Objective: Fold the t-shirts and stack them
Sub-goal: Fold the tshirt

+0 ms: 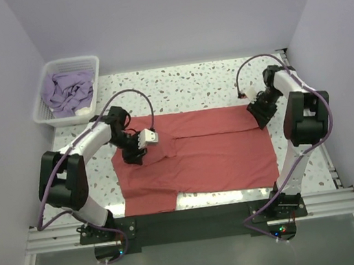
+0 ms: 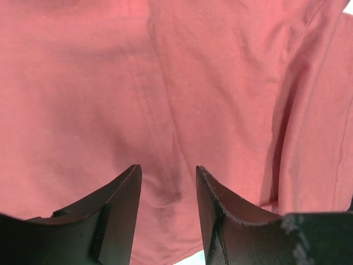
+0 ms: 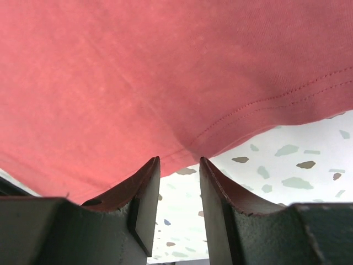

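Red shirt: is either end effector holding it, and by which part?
Nothing is held. The left end effector and right end effector stand open at the shirt.

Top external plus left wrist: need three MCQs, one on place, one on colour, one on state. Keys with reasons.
1. Where is the lavender t-shirt?
A. In the basket at the table's far left corner
B. Under the right arm
C. Folded at the near edge

2. What colour is the spread t-shirt on the table?
A. Blue
B. Coral-red
C. White

3. How do the jaws of the left gripper stand?
A. Shut on cloth
B. Hidden from every view
C. Apart, nothing between them

Key: 1 A, it lies bunched inside the basket; 2 B, the top view and both wrist views show coral-red cloth; 3 C, the left wrist view shows a clear gap with the cloth lying beyond it.
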`<action>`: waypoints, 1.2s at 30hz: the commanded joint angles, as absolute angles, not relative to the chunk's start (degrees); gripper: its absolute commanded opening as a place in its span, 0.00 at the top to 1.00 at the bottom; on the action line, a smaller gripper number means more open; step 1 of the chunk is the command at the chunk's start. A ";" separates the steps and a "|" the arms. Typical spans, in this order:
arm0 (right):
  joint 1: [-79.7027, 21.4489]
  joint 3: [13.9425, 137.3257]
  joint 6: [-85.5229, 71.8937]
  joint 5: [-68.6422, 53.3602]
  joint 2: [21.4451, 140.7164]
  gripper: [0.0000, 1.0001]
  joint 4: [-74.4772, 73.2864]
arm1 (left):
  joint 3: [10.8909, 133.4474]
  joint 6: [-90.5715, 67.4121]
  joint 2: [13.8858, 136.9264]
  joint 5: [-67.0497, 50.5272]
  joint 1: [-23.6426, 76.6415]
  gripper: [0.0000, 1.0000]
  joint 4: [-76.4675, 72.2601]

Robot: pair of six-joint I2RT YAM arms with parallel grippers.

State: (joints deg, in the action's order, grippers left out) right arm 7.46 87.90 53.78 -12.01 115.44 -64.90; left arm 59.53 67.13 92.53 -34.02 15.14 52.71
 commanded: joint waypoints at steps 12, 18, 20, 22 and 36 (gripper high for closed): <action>3.87 93.35 38.94 -8.81 114.08 0.68 -57.76 | 76.20 29.80 105.89 -22.60 8.00 0.57 35.34; 0.70 90.79 37.00 -2.73 118.11 0.71 -52.83 | 76.46 24.79 110.30 -17.06 6.59 0.60 34.20; 0.53 91.31 36.48 -0.45 119.61 0.71 -51.60 | 77.08 23.21 111.96 -13.90 6.24 0.61 33.93; 0.44 92.45 35.60 0.78 122.68 0.71 -50.28 | 78.65 21.98 114.69 -12.40 5.37 0.64 33.75; -1.32 114.95 26.98 8.69 137.63 0.68 -45.44 | 106.14 19.16 133.76 -7.03 1.85 0.64 32.87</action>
State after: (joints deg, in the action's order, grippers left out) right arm -0.80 112.36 29.19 3.84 133.84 -51.53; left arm 101.03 20.38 129.05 -12.34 3.62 33.47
